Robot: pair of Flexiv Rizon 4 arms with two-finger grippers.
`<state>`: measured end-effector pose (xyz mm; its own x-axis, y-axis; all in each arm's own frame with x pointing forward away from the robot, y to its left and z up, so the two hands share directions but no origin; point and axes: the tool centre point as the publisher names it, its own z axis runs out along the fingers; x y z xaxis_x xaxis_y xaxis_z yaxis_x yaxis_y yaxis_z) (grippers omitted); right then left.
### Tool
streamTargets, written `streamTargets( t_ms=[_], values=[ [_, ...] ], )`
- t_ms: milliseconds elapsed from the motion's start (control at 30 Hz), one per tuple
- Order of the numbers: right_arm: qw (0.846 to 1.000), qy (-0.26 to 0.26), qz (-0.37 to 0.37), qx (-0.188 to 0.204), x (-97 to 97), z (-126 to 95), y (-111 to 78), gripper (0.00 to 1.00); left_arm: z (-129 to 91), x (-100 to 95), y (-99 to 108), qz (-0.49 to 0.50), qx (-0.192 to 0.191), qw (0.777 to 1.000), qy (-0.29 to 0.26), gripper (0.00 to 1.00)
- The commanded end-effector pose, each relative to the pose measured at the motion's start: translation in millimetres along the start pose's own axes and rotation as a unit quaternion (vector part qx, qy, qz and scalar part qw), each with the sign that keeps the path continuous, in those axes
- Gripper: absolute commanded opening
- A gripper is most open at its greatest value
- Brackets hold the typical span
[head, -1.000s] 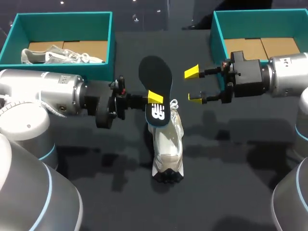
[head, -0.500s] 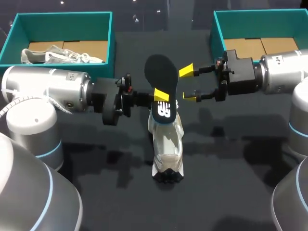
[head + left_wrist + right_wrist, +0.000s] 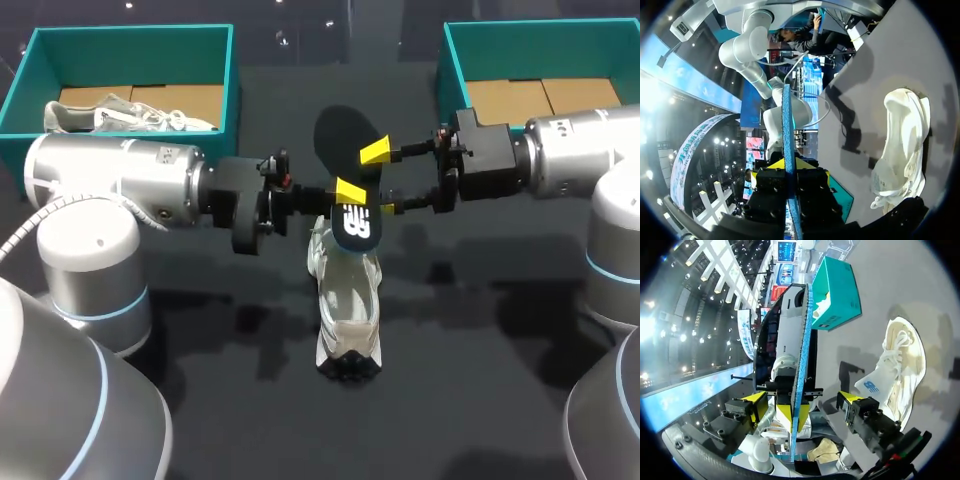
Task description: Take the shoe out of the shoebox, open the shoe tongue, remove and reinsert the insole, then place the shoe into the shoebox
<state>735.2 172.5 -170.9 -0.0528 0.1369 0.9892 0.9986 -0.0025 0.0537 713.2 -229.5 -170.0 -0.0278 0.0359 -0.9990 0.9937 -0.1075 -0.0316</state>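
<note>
A white sneaker (image 3: 348, 305) lies on the dark table, heel toward me, and also shows beside the fingers as the sneaker (image 3: 900, 150) and the sneaker (image 3: 895, 365). Above its toe end my left gripper (image 3: 350, 190) is shut on the black insole (image 3: 345, 135), holding it flat. The left wrist view has the blue-edged insole (image 3: 786, 125) pinched between that gripper's (image 3: 788, 165) yellow tips. My right gripper (image 3: 380, 180) stands open, one finger on each side of the insole. In the right wrist view the insole (image 3: 801, 340) runs edge-on through the gap of the right gripper (image 3: 800, 401).
A teal shoebox (image 3: 30, 70) at the back left holds a second pale shoe (image 3: 120, 115). Another teal shoebox (image 3: 455, 75) at the back right shows only its cardboard floor. Both arms meet over the table's middle.
My left arm carried the insole to the right. My right arm came in to the left until its fingers straddled the insole, and they narrowed slightly.
</note>
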Motion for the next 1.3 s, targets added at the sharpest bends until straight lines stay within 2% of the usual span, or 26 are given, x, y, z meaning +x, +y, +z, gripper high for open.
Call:
streamTargets(
  t_ms=[33,100,267,367,467,767,967,1300],
  values=[
    [1.000,-0.002,0.002,0.004,0.2,11,4.2,0.77,12,3.9,11,0.010,0.000,1.000,0.004,0.00],
    [1.000,-0.004,0.004,0.006,0.9,14,4.5,0.71,14,5.3,13,0.011,-0.002,1.000,0.004,0.00],
    [1.000,0.001,0.007,0.006,0.7,17,4.1,0.64,16,8.0,17,0.022,-0.007,1.000,0.005,0.00],
    [1.000,0.003,0.007,0.004,0.1,18,4.2,0.49,18,10.0,18,0.024,-0.011,1.000,0.006,0.00],
    [1.000,0.004,0.006,0.004,0.3,20,5.2,0.45,19,10.6,18,0.025,-0.013,1.000,0.005,0.00],
    [1.000,0.012,-0.001,-0.003,-2.3,20,7.5,0.38,21,11.0,16,0.030,-0.016,0.999,0.003,0.00],
    [1.000,0.018,0.000,-0.010,-4.0,18,7.2,0.23,21,12.3,16,0.031,-0.021,0.999,0.003,0.00],
    [1.000,0.023,0.000,-0.016,-5.6,16,8.3,0.19,20,15.0,17,0.032,-0.020,0.999,0.005,0.00]
  ],
)
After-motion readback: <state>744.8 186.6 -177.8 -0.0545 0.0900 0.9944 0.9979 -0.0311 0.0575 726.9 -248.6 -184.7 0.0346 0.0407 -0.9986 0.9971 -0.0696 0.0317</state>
